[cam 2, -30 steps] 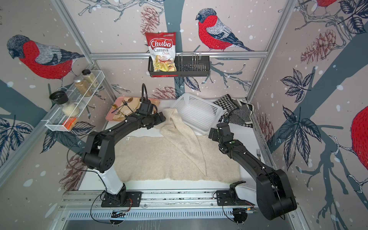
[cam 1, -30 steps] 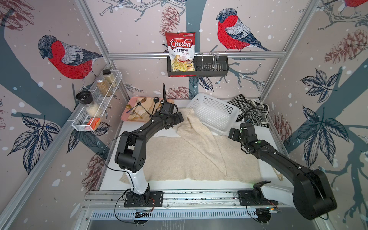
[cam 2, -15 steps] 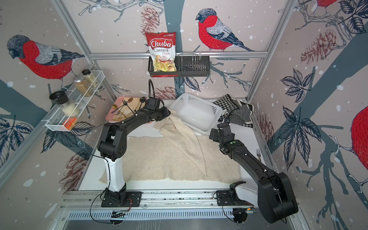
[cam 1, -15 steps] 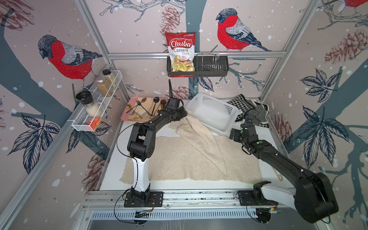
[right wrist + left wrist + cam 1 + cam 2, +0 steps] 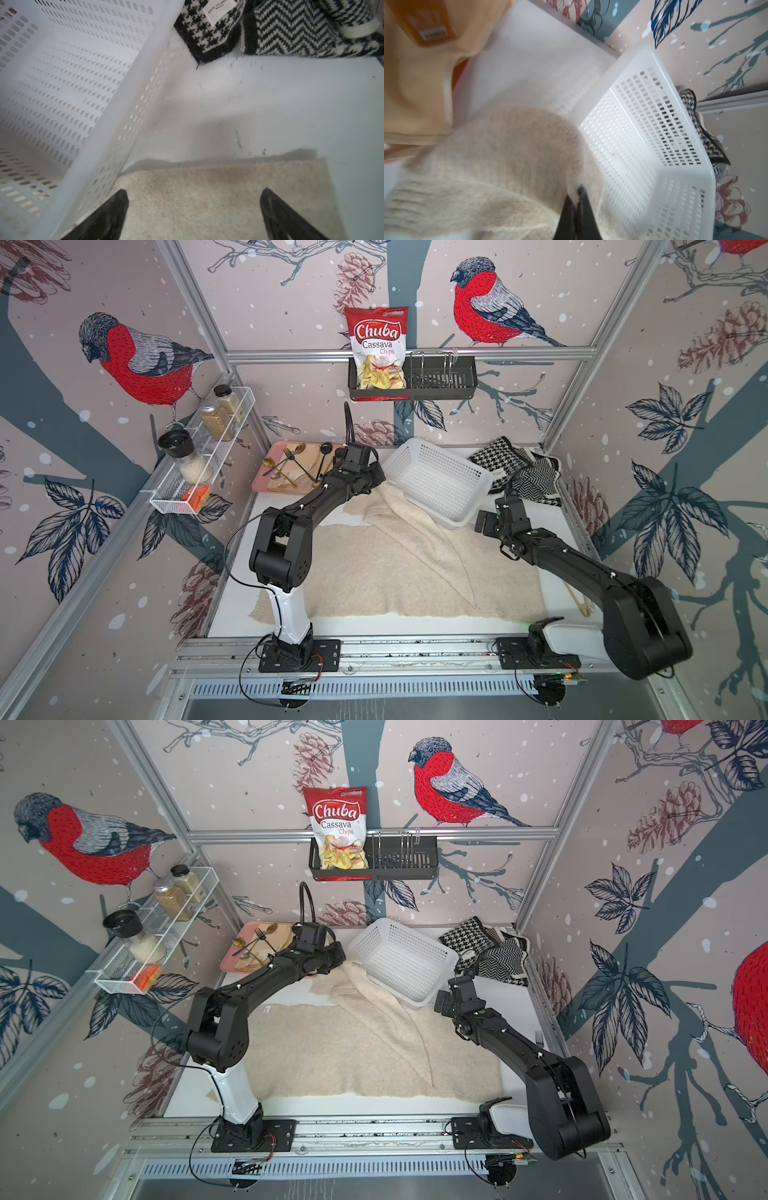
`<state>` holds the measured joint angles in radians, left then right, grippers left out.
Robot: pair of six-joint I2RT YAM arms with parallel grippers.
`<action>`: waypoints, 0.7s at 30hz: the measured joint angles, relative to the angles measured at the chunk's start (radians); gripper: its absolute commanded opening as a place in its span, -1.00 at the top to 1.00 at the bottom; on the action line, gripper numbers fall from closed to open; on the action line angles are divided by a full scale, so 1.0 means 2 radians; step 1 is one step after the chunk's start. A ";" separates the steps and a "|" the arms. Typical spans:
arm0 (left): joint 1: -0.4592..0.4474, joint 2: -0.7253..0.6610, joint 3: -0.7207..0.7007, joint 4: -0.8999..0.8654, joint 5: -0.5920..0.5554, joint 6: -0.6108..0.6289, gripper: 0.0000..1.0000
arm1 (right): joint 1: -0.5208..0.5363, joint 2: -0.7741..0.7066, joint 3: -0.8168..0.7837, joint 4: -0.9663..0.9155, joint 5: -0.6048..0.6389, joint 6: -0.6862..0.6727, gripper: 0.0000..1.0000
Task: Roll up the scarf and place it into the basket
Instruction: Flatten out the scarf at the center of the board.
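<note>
View from the rail end of the white table. Nearest lies the cream woolly scarf, spread flat over most of the table, with one flap folded diagonally across it toward the far side. It is not yet rolled.

The right tool hangs with its jaws wide and empty above a flat corner of the scarf, just beside the white perforated plastic basket. The basket's near corner touches the scarf's edge. Whether it rests on the cloth cannot be told.

Farther back, the left tool is pinched narrow on a raised fold of the scarf, close to the basket's wall.

Judged step: gathering the far end to start the roll. A good start probably needs the pinched fold carried clear of the basket and laid over evenly. The right tool could pin or take the opposite corner so the roll stays straight. The diagonal flap may skew it.

Obstacles and surroundings: the basket crowds both tools. A pink tray of dark cutlery sits just beside the left arm. Folded black-and-white knitted scarves fill the far right corner. On the walls are a white wire rack of jars and a black slotted caddy holding a red chips bag.
</note>
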<state>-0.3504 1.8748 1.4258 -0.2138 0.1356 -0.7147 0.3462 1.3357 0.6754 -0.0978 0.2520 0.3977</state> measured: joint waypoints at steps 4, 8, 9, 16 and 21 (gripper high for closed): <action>0.000 -0.001 -0.003 0.002 0.009 0.004 1.00 | -0.003 0.062 0.039 0.008 0.000 0.000 -1.00; 0.000 -0.016 -0.007 -0.001 0.010 0.013 1.00 | -0.020 0.121 0.075 0.020 0.000 0.000 -1.00; 0.000 -0.021 -0.008 -0.003 0.010 0.015 1.00 | -0.027 0.134 0.084 0.022 0.000 0.000 -1.00; 0.003 -0.122 -0.024 -0.068 0.005 0.060 1.00 | -0.092 0.197 0.174 0.023 0.001 -0.002 -1.00; 0.016 -0.264 -0.091 -0.165 -0.026 0.096 1.00 | -0.084 0.173 0.185 0.019 0.009 -0.015 -1.00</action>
<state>-0.3187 1.3464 1.2430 -0.5446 0.0837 -0.5228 0.1787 1.6821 1.0458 -0.0605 0.2699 0.3679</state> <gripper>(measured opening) 0.057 0.999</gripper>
